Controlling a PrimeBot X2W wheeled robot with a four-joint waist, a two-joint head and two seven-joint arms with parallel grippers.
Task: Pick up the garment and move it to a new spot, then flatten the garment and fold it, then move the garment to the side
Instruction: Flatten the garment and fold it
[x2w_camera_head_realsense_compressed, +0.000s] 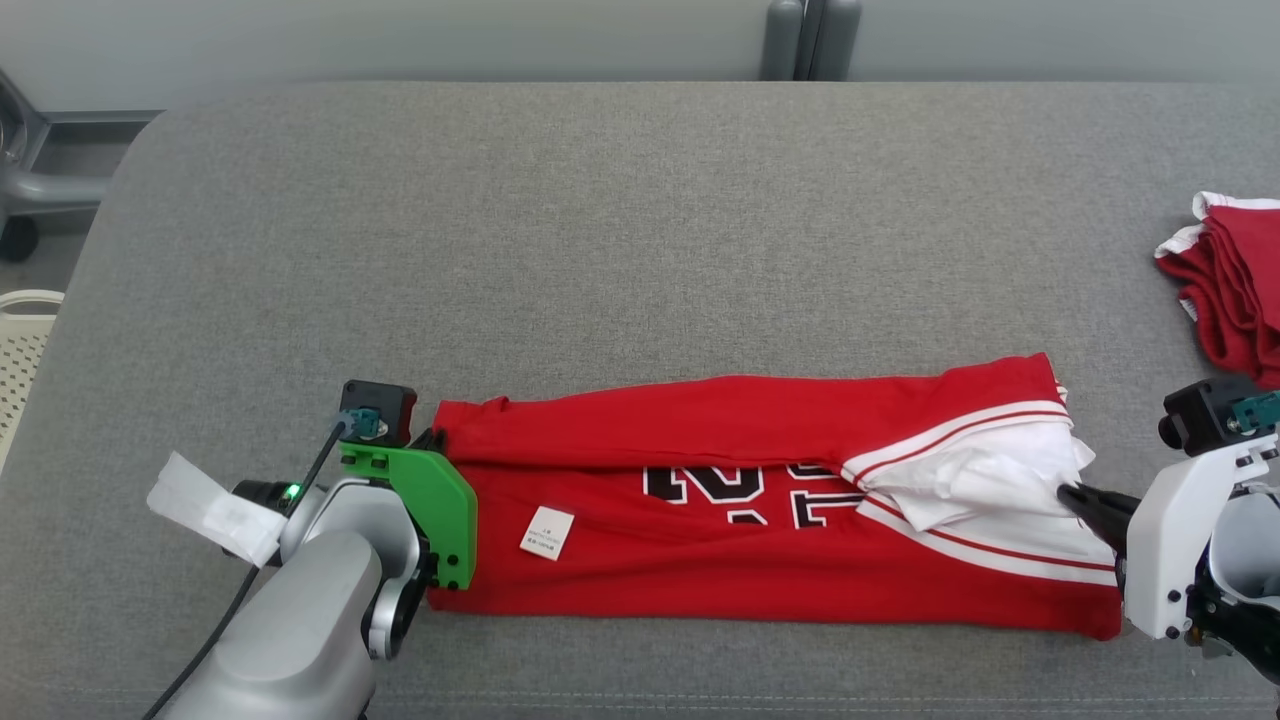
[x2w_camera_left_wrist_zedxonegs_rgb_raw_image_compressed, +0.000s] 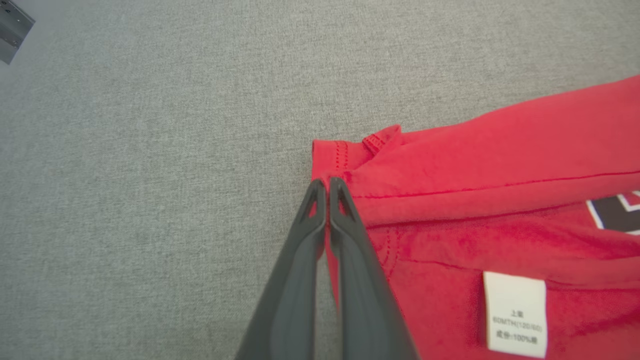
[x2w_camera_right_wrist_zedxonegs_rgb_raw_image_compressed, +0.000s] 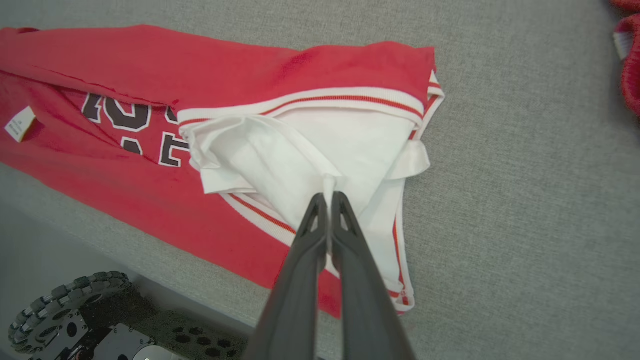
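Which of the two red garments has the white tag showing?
The stretched-out garment in front: white tag beside its black numbers, pinched by the left claw and right claw. The bunched garment lies heaped at the right edge.

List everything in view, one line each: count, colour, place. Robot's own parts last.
garment: one, red with white trim and black numerals, folded into a long strip on the table's near side
care label: one, white, on the garment near its left end
clothing pile: one, red and white, at the table's right edge
table: one, grey fabric top, beneath both garments
perforated object: one, pale, beyond the table's left edge
left end effector: one, dark fingers, shut on the garment's left edge
right end effector: one, dark fingers, shut on white fabric at the garment's right end
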